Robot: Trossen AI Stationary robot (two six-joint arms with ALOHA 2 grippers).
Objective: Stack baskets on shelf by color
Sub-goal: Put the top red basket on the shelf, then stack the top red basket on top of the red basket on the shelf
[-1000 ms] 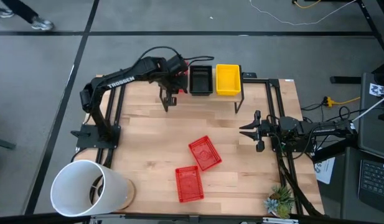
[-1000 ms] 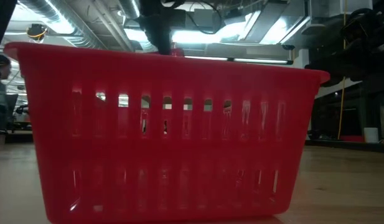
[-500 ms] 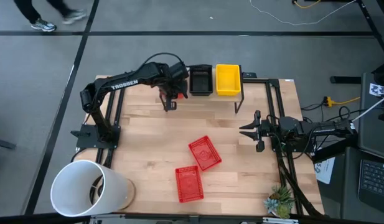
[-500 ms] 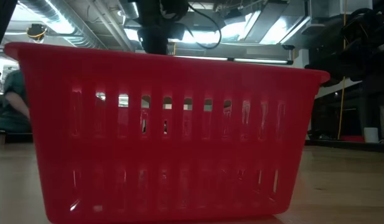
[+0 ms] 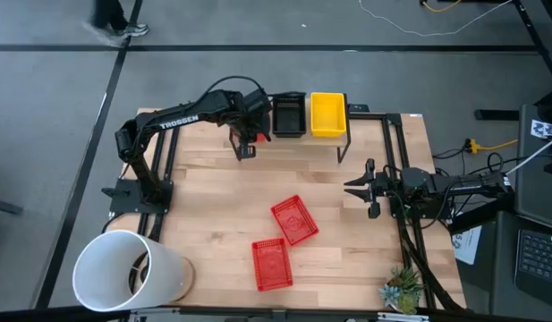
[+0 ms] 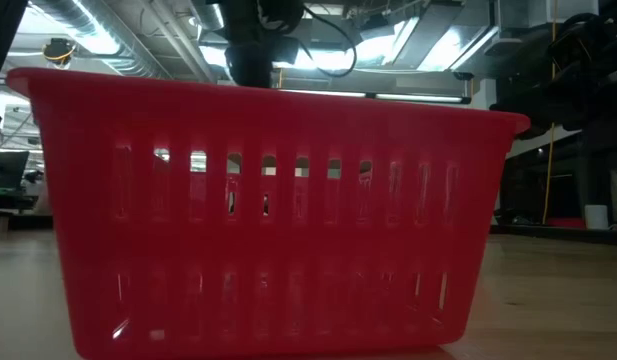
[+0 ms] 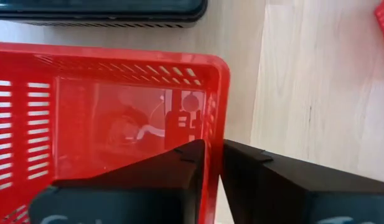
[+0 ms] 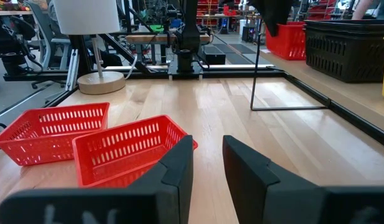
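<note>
On the shelf: at twelve o'clock on the table, the low riser with a light wood plank top and thin black legs (image 5: 298, 134) carries a black mesh plastic basket (image 5: 288, 114) and, just beside it toward three o'clock, a yellow mesh plastic basket (image 5: 327, 114). How many are nested in each pile cannot be told.
Left gripper: the left gripper (image 7: 213, 163) is at the shelf's nine o'clock end, its two dark fingers astride the wall of a red mesh plastic basket (image 7: 111, 118), one inside and one outside. Whether they pinch or have let go cannot be told.
Red basket at the shelf: it sits just beside the black one, apparently on the plank.
Still on the table: two more red mesh baskets, one near the centre (image 5: 294, 219) and one toward six o'clock (image 5: 271, 263), touching or nearly so.
Right gripper: the right gripper (image 5: 358, 188) waits at three o'clock, fingers parted and empty.
Progress: black and yellow look finished; red is likely one of three placed, two left.
Off task: a lamp with a large white shade stands at seven o'clock.
</note>
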